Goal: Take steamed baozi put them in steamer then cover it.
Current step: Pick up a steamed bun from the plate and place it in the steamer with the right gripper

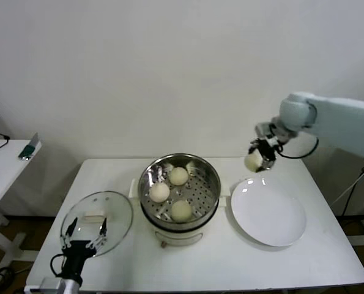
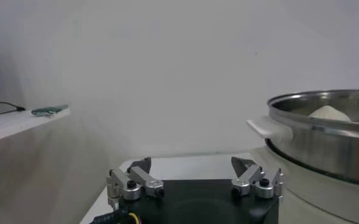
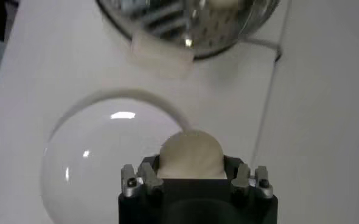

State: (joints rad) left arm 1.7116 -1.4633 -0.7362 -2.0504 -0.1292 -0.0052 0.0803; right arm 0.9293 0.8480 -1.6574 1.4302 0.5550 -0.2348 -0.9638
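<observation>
The right pincer (image 1: 256,160) hangs in the air above the white plate (image 1: 273,223), over the plate's 11 o'clock edge, and it is closed around one steamed baozi (image 1: 252,162). In the right wrist view this bun (image 3: 190,155) sits between the two fingers (image 3: 137,179), with the plate (image 3: 88,164) under it and the rim of the steamer (image 3: 185,24) farther away.

The steamer (image 1: 209,174) stands in the middle of the white desk (image 1: 304,263), in its white pot base with a small knob at the front. Three baozi lie on its perforated floor: one at 12 o'clock (image 1: 178,176), one at 9 o'clock (image 1: 159,192) and one at 6 o'clock (image 1: 181,210). The plate lies just beside the steamer, at its 3 o'clock side.

The glass cover (image 1: 117,211) lies flat on the desk at the 9 o'clock side of the steamer, its cream handle (image 1: 95,216) facing up. The left pincer (image 1: 84,240) hangs in the air over the near part of this cover, its fingers (image 2: 131,182) spread wide and holding nothing.

A small side table (image 1: 4,165) with dark objects stands at the far left.
</observation>
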